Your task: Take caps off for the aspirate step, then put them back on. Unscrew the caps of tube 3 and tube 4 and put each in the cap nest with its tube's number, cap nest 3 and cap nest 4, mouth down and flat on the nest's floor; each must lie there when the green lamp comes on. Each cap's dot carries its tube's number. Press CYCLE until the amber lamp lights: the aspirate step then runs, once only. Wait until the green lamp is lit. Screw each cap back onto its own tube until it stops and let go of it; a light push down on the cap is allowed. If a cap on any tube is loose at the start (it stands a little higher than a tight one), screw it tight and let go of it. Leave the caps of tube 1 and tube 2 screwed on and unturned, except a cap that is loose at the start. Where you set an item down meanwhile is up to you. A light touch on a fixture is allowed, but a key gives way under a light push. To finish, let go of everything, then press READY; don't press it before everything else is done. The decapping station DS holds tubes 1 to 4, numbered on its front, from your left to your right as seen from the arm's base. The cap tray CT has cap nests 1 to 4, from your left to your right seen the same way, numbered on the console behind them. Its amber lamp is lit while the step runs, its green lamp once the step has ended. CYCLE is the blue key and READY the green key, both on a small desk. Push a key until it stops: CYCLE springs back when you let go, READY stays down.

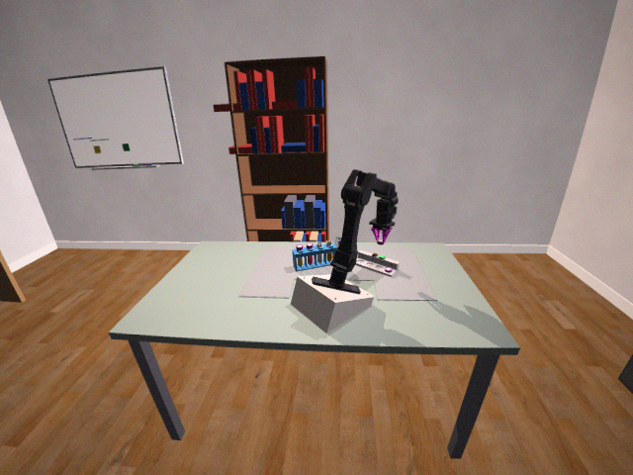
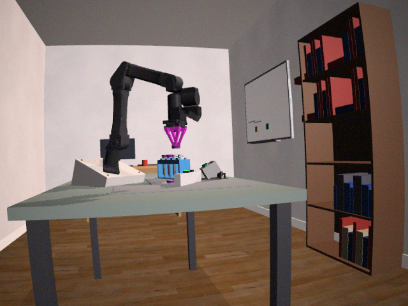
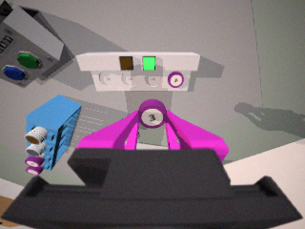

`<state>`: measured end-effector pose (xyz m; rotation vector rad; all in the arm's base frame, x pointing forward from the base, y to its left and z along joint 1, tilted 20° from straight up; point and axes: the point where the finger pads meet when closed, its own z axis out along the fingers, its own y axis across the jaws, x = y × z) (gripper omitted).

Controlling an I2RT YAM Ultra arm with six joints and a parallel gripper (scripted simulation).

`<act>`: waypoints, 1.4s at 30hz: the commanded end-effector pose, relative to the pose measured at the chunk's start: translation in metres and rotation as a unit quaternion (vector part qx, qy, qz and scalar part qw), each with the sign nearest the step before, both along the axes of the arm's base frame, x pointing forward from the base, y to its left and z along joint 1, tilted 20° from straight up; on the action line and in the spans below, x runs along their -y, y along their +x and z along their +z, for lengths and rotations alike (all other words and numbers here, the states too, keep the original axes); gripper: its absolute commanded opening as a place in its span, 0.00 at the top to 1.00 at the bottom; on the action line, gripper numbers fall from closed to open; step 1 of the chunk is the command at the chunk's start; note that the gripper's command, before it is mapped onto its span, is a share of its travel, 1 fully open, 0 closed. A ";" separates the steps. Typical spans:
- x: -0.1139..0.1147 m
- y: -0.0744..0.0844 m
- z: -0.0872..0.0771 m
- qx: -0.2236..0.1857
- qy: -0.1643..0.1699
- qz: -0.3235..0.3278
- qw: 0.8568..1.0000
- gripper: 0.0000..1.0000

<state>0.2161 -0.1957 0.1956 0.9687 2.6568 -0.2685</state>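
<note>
Wrist view looks down on the table (image 3: 267, 29), where the white cap tray (image 3: 138, 59) lies below and ahead with its green lamp (image 3: 149, 63) lit and the amber lamp (image 3: 126, 62) dark. To one side stands the blue tube rack (image 3: 54, 121); two of its tubes are open at the top and two wear purple caps. The small desk (image 3: 33, 33) with the green key (image 3: 29, 59) and blue key (image 3: 12, 72) sits in the upper corner. High above the tray, the end effector (image 3: 152, 123) is closed on the purple cap marked 3 (image 3: 152, 115), its numbered face turned up toward the camera. The cap marked 4 (image 3: 175, 80) lies in the tray's rightmost nest, face up.
</note>
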 end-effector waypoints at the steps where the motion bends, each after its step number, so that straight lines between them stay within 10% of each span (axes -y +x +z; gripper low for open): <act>1: -0.009 0.001 0.003 -0.008 -0.012 0.038 0.999 1.00; 7: -0.048 0.013 -0.006 -0.065 -0.056 0.231 0.969 1.00; 14: -0.095 0.027 -0.016 -0.127 -0.103 0.443 0.881 1.00; 17: -0.095 0.027 -0.016 -0.128 -0.105 0.448 0.878 1.00; 21: -0.126 0.036 -0.024 -0.165 -0.134 0.575 0.790 1.00; 22: -0.126 0.036 -0.024 -0.166 -0.135 0.579 0.787 1.00; 25: -0.150 0.043 -0.029 -0.191 -0.154 0.663 0.707 1.00; 26: -0.150 0.043 -0.029 -0.192 -0.155 0.666 0.704 1.00; 28: -0.166 0.048 -0.032 -0.207 -0.167 0.719 0.642 1.00; 42: -0.260 0.076 -0.053 -0.208 -0.167 0.724 0.636 1.00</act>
